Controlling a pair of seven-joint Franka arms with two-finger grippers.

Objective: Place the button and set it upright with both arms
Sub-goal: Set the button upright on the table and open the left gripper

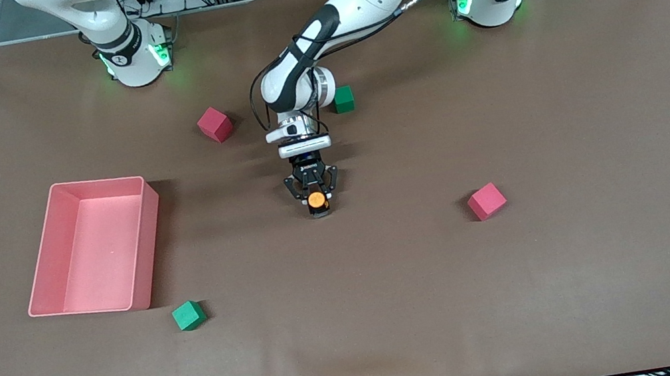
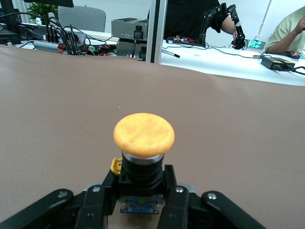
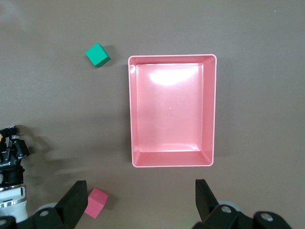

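1. Your left gripper (image 1: 317, 203) is out over the middle of the table (image 1: 592, 282), clamped on the button (image 1: 317, 200). From the front camera you see the orange cap facing up at the lens, with the black fingers on either side of it.
2. In the left wrist view the button (image 2: 143, 143) sits between the fingers (image 2: 102, 202), which pinch its black body; the round orange cap sticks out past the fingertips and a bluish bit shows at the other end. You can't really tell from these shots whether it touches the table or hangs just above it.
3. Your right gripper (image 3: 138, 202) is high over the pink bin (image 3: 171, 109), jaws spread wide and holding nothing. The right arm is just waiting there.
4. The pink bin (image 1: 92, 246) lies toward the right arm's end of the table.
5. One green cube (image 1: 188, 315) sits just beside the bin's corner, nearer the front camera. One red cube (image 1: 215, 124) is farther from the camera than the bin.
6. Another green cube (image 1: 344, 99) peeks out beside the left arm's wrist, and a second red cube (image 1: 486, 201) lies toward the left arm's end, well apart from the gripper.
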